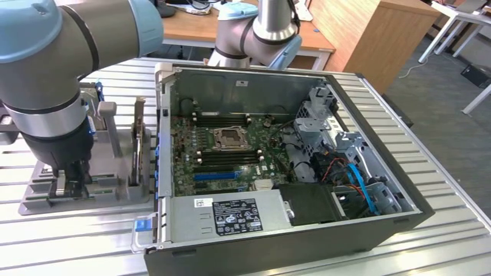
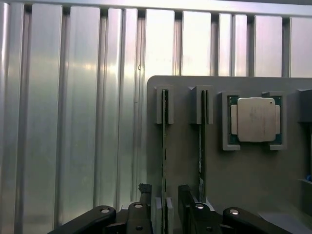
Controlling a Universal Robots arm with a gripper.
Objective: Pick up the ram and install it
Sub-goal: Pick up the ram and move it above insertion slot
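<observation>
In the wrist view two ram sticks stand on edge in the slotted posts of a grey fixture plate. My gripper is down over the outer ram stick, open, with one black finger on each side of the thin green board and a gap left on both sides. The second ram stick stands parallel to it, just beyond the other finger. The exterior view has my gripper low over the fixture, at that view's left, beside the computer case.
A processor chip lies in a pocket of the fixture past the second stick. The open computer case sits on the slatted metal table, showing its motherboard, a CPU socket and a power supply. A taller card stands upright in the fixture.
</observation>
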